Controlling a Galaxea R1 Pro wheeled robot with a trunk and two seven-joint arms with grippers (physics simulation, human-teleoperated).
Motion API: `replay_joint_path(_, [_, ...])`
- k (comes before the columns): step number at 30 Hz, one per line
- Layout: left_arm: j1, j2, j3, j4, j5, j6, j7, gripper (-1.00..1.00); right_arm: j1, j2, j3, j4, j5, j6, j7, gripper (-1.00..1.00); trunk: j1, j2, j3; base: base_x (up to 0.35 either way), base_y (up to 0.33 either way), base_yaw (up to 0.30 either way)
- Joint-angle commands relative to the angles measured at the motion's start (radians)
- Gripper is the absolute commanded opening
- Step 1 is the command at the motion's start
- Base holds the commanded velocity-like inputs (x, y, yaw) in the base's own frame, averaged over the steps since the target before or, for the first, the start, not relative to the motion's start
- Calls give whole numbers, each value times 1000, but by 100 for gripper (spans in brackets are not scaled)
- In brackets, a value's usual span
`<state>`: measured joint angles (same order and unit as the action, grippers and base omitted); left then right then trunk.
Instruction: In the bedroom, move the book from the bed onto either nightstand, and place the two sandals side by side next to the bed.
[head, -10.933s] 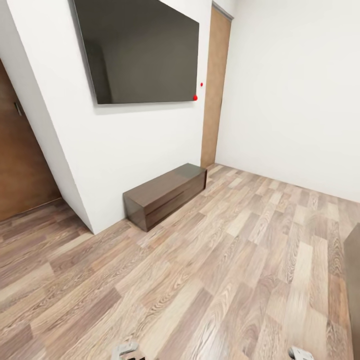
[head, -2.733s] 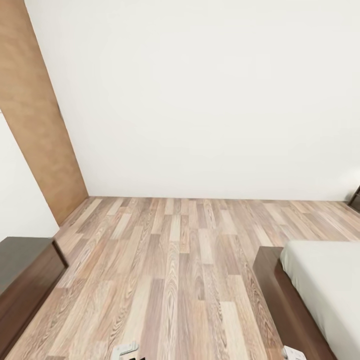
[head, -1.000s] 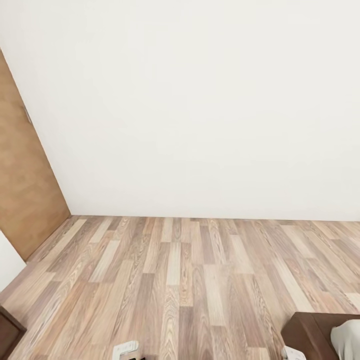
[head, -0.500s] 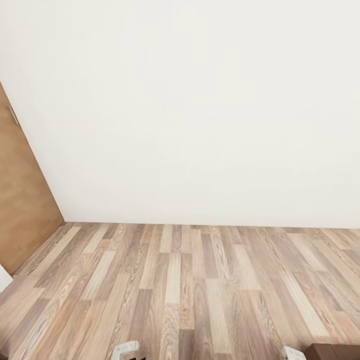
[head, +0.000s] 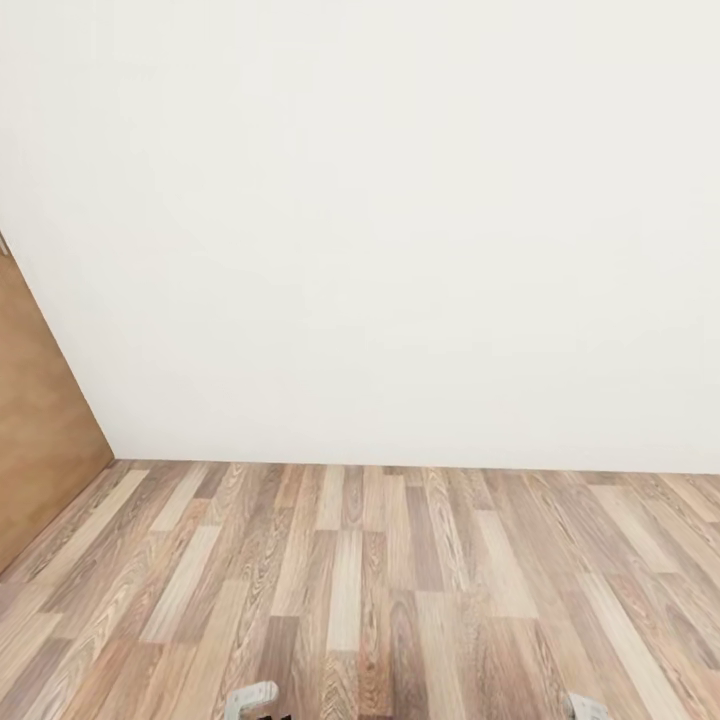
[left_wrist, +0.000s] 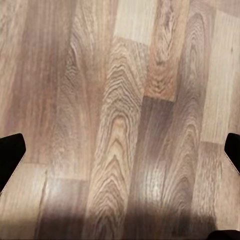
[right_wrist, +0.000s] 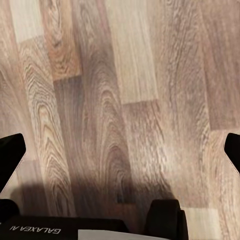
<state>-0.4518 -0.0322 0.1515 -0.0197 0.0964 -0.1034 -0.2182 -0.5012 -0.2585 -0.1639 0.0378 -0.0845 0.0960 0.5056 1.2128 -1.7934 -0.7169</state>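
Observation:
The book, the bed, the nightstands and the two sandals are out of view. I face a bare white wall (head: 380, 220) of the bedroom, above a light-brown wood-plank floor (head: 380, 580). My left gripper (left_wrist: 120, 155) hangs over the planks, its dark fingertips (left_wrist: 11, 150) spread to the picture's two sides with nothing between them. My right gripper (right_wrist: 120, 150) is open in the same way over bare floor, fingertips (right_wrist: 10, 150) wide apart. Small grey parts of the left arm (head: 250, 697) and the right arm (head: 588, 708) peek in at the head view's lower edge.
A brown wooden door (head: 40, 460) stands at the left, meeting the wall at the corner. Floor runs from my arms to the wall's foot. My own dark body part (right_wrist: 165, 220) shows near the right wrist camera.
The head view has shifted: the bed's dark corner at the lower right slid out of the picture, the door shrank toward the left, and the wall looms closer. The arms keep their pose.

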Motion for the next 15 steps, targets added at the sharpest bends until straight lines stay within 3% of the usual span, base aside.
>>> replay_joint_path(1, [-1, 0, 2, 1, 10, -1, -5, 100, -1, 0, -5, 2, -9, 7, 4, 100, 1, 0, -1, 334, 0, 0])
replay_joint_path(15, [-1, 0, 2, 1, 10, -1, -4, 100, -2, 0, -5, 2, -9, 7, 4, 100, 1, 0, -1, 334, 0, 0])
